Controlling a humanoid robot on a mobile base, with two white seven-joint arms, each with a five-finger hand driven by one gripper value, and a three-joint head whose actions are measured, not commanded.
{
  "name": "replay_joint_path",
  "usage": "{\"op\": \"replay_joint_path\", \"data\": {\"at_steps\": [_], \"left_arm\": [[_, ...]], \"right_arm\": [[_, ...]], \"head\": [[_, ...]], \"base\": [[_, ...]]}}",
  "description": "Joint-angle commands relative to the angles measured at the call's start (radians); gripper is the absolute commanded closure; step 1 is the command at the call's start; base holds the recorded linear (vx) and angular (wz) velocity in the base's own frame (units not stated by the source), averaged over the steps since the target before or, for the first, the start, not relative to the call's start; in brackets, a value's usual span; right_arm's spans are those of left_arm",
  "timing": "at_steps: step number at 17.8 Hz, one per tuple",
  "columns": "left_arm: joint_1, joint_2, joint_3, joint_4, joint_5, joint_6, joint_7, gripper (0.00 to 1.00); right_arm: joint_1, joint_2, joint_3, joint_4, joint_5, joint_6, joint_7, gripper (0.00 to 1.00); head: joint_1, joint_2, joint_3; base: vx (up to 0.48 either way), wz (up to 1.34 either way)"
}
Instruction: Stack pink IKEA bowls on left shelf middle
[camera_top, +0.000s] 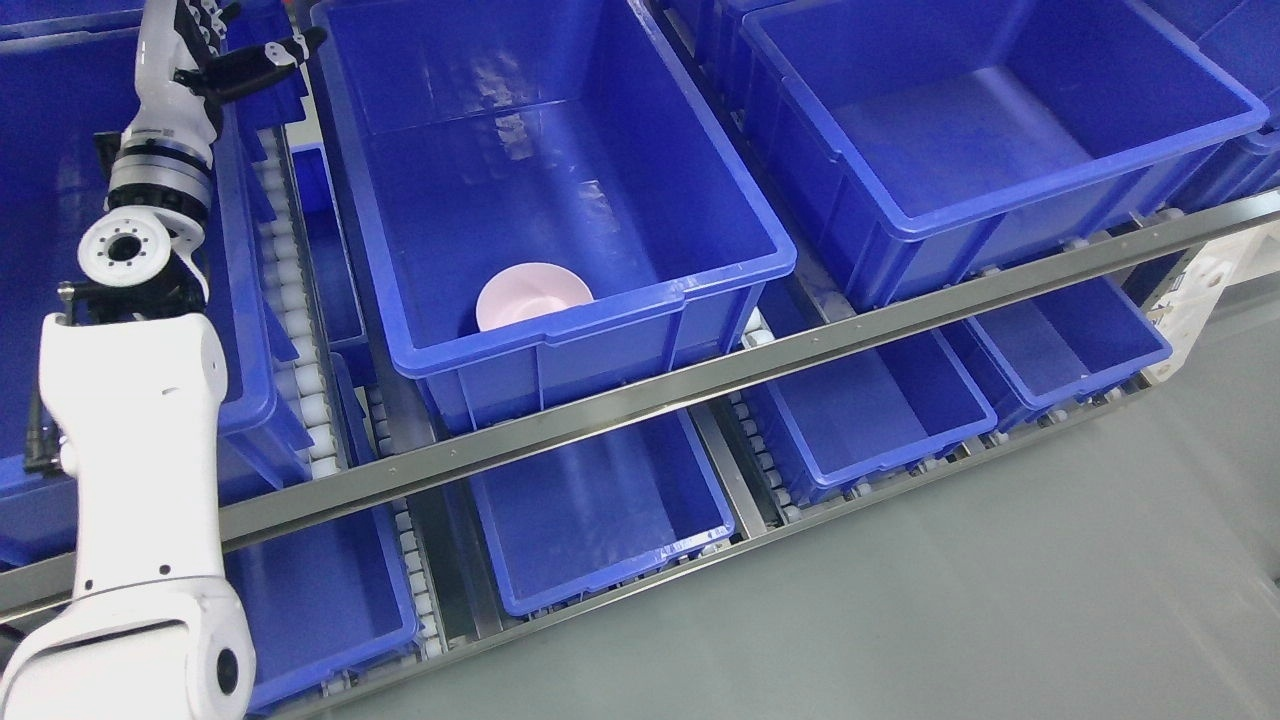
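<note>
No brand mark or legible writing is shown on any bin or on the pink bowl. The bowl is seen inside the large middle blue bin, tucked against its near wall, toward the near-left corner; the rest of that bin's floor is open. The left hand is raised at the far left, above the gap beside the bin's far-left rim, partly out of view past the top edge.

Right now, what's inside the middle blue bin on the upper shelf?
One pink bowl sits near the front wall of the middle bin. That wall hides the bowl's base, so whether more bowls are nested under it cannot be seen.
</note>
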Motion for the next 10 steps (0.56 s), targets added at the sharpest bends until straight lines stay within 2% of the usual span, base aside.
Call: {"op": "replay_joint_path", "data": {"at_steps": [1, 5, 10], "left_arm": [[0.012, 0.029, 0.009, -0.001, 0.003, 0.005, -0.016, 0.02], [0.041, 0.055, 0.047, 0.0, 0.003, 0.003, -0.039, 0.02], [0.064, 0.037, 0.041, -0.026, 0.003, 0.005, -0.039, 0.02]], "right_arm": [[0.002, -0.017, -0.011, -0.034, 0.0, 0.001, 0.0, 0.0], [0.002, -0.017, -0.011, -0.034, 0.0, 0.001, 0.0, 0.0], [0.002, -0.017, -0.011, -0.034, 0.0, 0.001, 0.0, 0.0]], "head": [[0.0, 0.0, 0.0], [0.0, 0.0, 0.0], [0.0, 0.0, 0.0]], "base": [[0.0, 0.0], [0.0, 0.0], [0.0, 0.0]]}}
